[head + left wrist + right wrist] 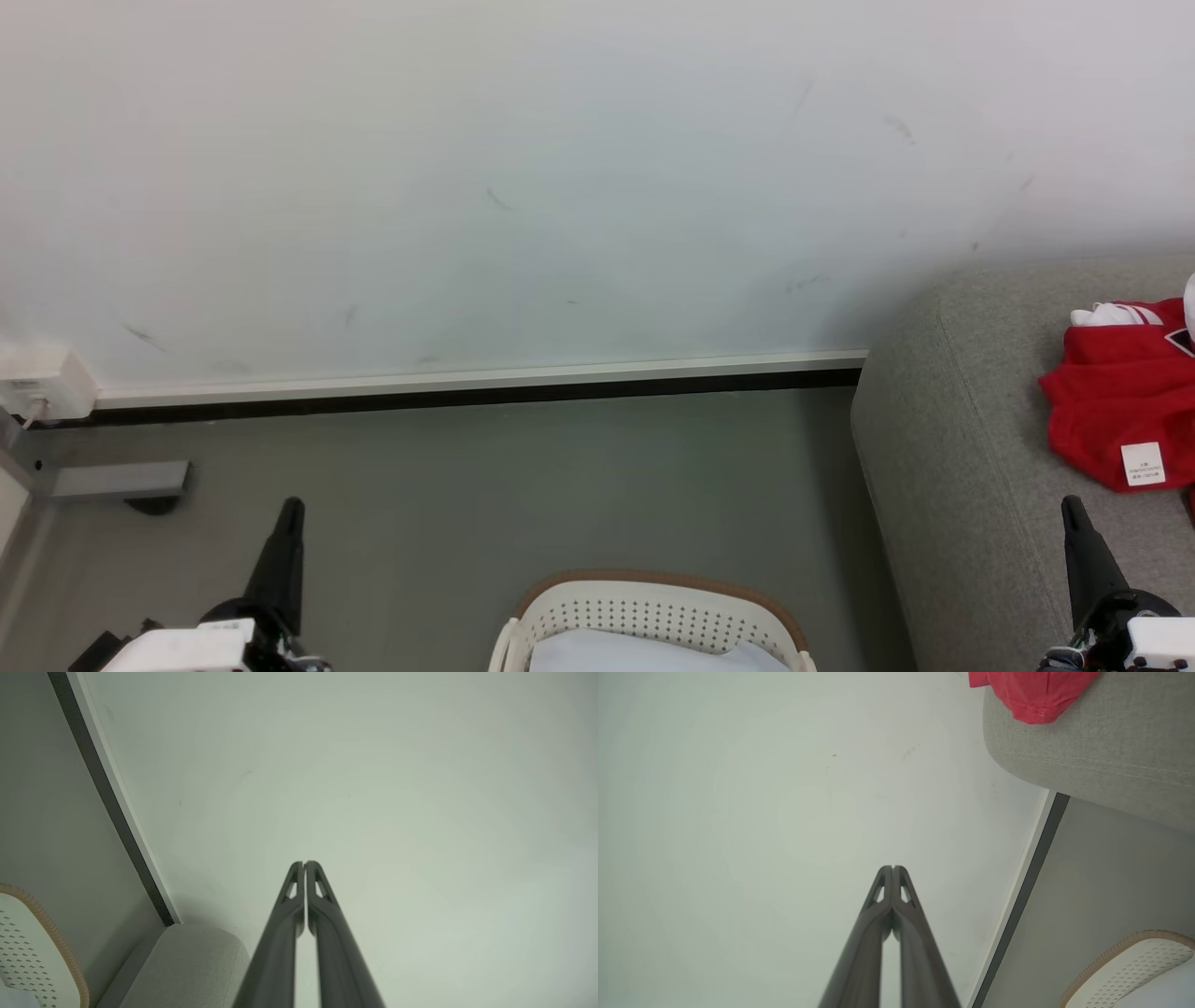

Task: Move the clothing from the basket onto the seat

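A red jersey (1120, 411) with white trim and a small white label lies on the grey sofa seat (971, 467) at the right; its red hem (1031, 695) lies in from the seat's corner (1101, 751). The cream basket (653, 616) with a brown rim stands on the floor at bottom centre, its inside pale with no red cloth showing. My left gripper (291, 509) is at lower left, shut and empty (303, 863), pointing at the wall. My right gripper (1072, 506) is at lower right over the seat's front, shut and empty (893, 867).
A white wall with a pale skirting board (467, 381) runs behind. The grey floor (513, 485) lies between basket and wall. A white socket box (42, 385) and a grey metal foot (117, 481) sit at far left. The basket rim (46, 933) and seat corner (187, 961) appear in the left wrist view.
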